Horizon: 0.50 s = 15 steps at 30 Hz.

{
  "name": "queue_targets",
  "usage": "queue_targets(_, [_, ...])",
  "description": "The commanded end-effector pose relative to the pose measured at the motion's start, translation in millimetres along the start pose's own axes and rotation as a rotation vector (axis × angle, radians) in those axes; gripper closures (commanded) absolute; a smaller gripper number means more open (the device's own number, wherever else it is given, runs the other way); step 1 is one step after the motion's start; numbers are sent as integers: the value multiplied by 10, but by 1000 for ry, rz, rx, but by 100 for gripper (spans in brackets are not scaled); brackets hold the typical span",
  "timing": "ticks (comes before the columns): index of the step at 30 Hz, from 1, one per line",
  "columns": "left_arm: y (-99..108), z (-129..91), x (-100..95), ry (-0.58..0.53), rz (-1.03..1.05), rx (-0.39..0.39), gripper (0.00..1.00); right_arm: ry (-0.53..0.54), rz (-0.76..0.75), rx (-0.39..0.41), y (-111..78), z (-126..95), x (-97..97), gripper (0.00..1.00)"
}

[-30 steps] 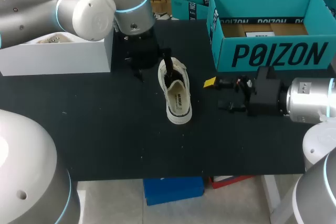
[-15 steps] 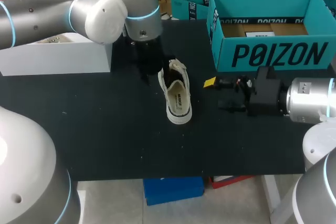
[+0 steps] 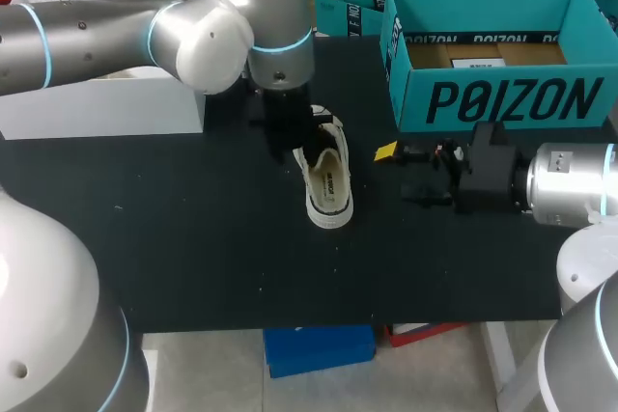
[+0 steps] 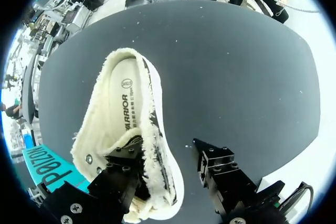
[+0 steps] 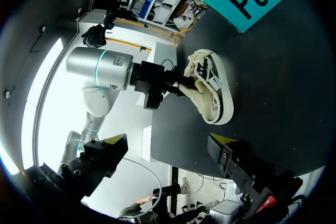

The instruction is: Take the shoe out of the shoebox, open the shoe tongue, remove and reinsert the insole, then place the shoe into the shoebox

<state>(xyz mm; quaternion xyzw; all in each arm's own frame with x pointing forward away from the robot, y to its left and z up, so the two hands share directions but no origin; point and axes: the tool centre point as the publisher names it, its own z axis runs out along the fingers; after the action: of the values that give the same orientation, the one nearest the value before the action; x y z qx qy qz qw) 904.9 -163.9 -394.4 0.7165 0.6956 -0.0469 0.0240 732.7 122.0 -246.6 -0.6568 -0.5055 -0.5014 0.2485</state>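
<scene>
Table: black top, with the shoe on its sole, out of the shoebox.
Change: the left gripper had lowered at the shoe's lace end.
Left fingers: spread, one inside the shoe by the tongue, one outside its wall, not clamped.
Meaning: a grasp of the shoe's side wall probably beginning.
Right gripper: spread, empty, just right of the shoe.
Around: shoebox beyond the shoe's right; white box well left.
Obstacle: right gripper partly between shoe and shoebox.
</scene>
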Motion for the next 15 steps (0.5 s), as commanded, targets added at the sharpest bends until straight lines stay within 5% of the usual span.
queue_targets(1, [18,83,-52,7,0,-4,50,-2,0,-1,-1,3,4,0])
queue_targets(15, [54,222,-50,28,-11,-3,55,-2,0,-1,-1,3,4,0])
